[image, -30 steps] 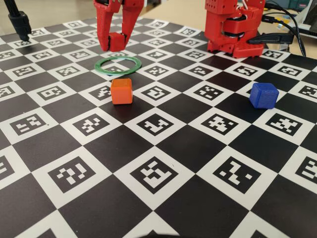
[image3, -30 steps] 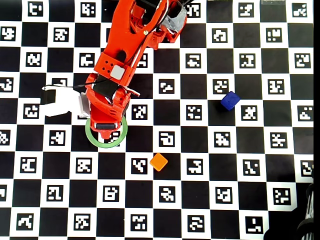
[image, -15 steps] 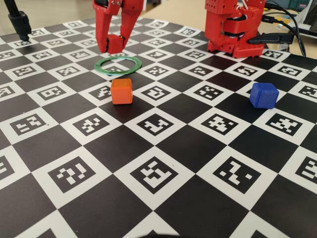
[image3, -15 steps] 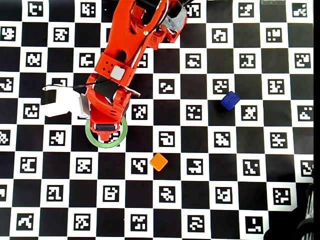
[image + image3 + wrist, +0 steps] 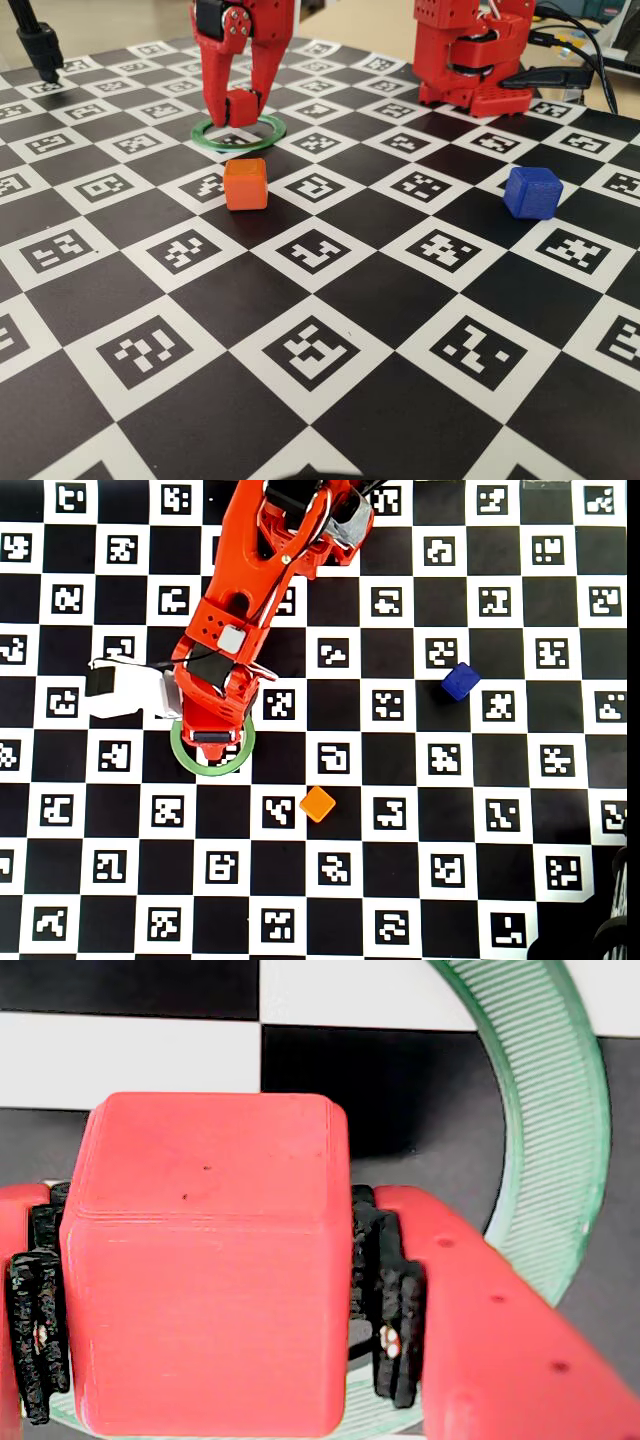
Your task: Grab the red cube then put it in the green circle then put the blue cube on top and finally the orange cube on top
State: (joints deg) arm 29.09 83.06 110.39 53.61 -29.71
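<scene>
My gripper [image 5: 238, 108] is shut on the red cube [image 5: 242, 107], held low over the green circle [image 5: 238, 134]. In the wrist view the red cube [image 5: 205, 1260] fills the space between the black pads [image 5: 385, 1300] of my gripper [image 5: 205, 1305], and the green circle [image 5: 550, 1140] curves round its right side and under it. I cannot tell whether the cube touches the board. From overhead, my gripper [image 5: 210, 736] covers the middle of the green circle [image 5: 180, 750]. The orange cube [image 5: 245, 184] [image 5: 318, 803] sits just in front of the ring. The blue cube [image 5: 532, 191] [image 5: 460, 681] stands far to the right.
The board is a black-and-white checker of marker tiles [image 5: 315, 350]. My arm's red base [image 5: 470, 55] stands at the back right with cables [image 5: 590, 50] beside it. A black stand [image 5: 40, 45] rises at the back left. A white camera mount [image 5: 125, 690] sticks out left of the wrist.
My gripper has come down and slightly forward with the red cube, from behind and above the green circle to low over it. The orange and blue cubes have not moved.
</scene>
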